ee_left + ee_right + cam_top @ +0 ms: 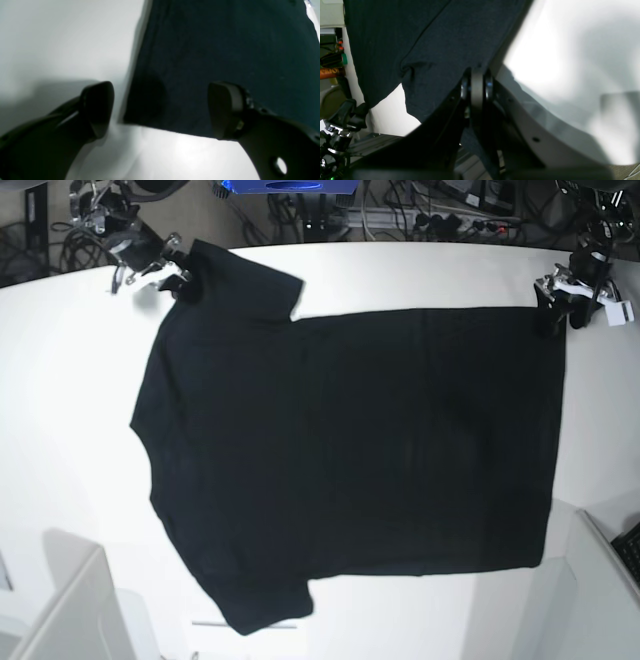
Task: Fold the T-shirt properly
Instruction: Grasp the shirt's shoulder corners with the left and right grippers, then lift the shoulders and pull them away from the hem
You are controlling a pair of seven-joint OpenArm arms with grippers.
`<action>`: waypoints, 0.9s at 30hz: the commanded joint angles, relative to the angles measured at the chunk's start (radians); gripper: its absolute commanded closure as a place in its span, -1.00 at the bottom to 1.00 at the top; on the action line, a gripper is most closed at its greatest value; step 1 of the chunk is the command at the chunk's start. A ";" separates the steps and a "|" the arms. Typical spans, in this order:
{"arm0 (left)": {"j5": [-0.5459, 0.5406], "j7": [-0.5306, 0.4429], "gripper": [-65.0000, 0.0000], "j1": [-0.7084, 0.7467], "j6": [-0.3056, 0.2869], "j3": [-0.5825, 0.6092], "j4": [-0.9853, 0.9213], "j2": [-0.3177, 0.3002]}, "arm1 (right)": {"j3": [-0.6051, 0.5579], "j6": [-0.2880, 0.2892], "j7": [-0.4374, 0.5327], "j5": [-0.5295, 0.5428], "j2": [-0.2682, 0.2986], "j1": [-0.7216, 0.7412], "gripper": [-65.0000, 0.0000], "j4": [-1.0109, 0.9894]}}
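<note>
T-shirt [350, 450] flat on desk [60, 380], plain side up, long axis across | right claw [477, 75] clamped on far sleeve | left claw [160, 110] wide apart, straddling far hem corner, nearer that end

No lettering, label, brand or number can be read anywhere in these views. An orange-brown object [330, 72] at the left edge of the right wrist view bears pale marks too blurred to make out. The T-shirt [350, 450] shows only its plain black side.
</note>
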 commanded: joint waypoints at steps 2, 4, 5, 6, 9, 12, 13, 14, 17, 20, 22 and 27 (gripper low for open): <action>0.029 0.059 -0.75 0.008 0.010 0.023 -0.005 0.003 | 0.002 -0.035 -0.040 -0.052 0.007 -0.016 1.00 -0.004; 0.026 0.059 -0.75 -0.001 0.010 0.028 -0.005 0.005 | 0.003 -0.035 -0.040 -0.052 0.007 -0.016 1.00 -0.004; 0.026 0.059 -0.75 -0.008 0.010 0.028 -0.007 0.005 | 0.003 -0.035 -0.040 -0.052 0.007 -0.016 1.00 -0.004; 0.026 0.059 -0.75 -0.012 0.010 0.028 -0.016 0.009 | 0.003 -0.035 -0.040 -0.052 0.007 -0.016 1.00 -0.004; 0.026 0.059 -0.75 -0.032 0.010 0.028 -0.053 0.012 | 0.003 -0.035 -0.040 -0.052 0.007 -0.016 1.00 -0.004; 0.026 0.059 -0.61 -0.046 0.010 0.028 -0.087 0.015 | 0.003 -0.035 -0.038 -0.052 0.007 -0.016 1.00 -0.004; 0.026 0.059 -0.48 -0.047 0.010 0.028 -0.096 0.015 | 0.003 -0.035 -0.038 -0.052 0.007 -0.016 1.00 -0.004; 0.026 0.059 -0.33 -0.047 0.010 0.028 -0.099 0.015 | 0.003 -0.035 -0.038 -0.052 0.007 -0.016 1.00 -0.004; 0.026 0.059 0.10 -0.047 0.010 0.028 -0.102 0.015 | 0.003 -0.036 -0.037 -0.052 0.007 -0.016 1.00 -0.004; 0.026 0.059 0.46 -0.047 0.010 0.028 -0.099 0.015 | 0.003 -0.036 -0.035 -0.052 0.007 -0.016 1.00 -0.004; 0.026 0.059 0.74 -0.047 0.010 0.028 -0.094 0.015 | 0.003 -0.036 -0.035 -0.052 0.007 -0.016 1.00 -0.004; 0.029 0.059 1.00 -0.038 0.009 0.028 -0.093 0.011 | 0.003 -0.036 -0.034 -0.052 0.008 -0.016 1.00 0.000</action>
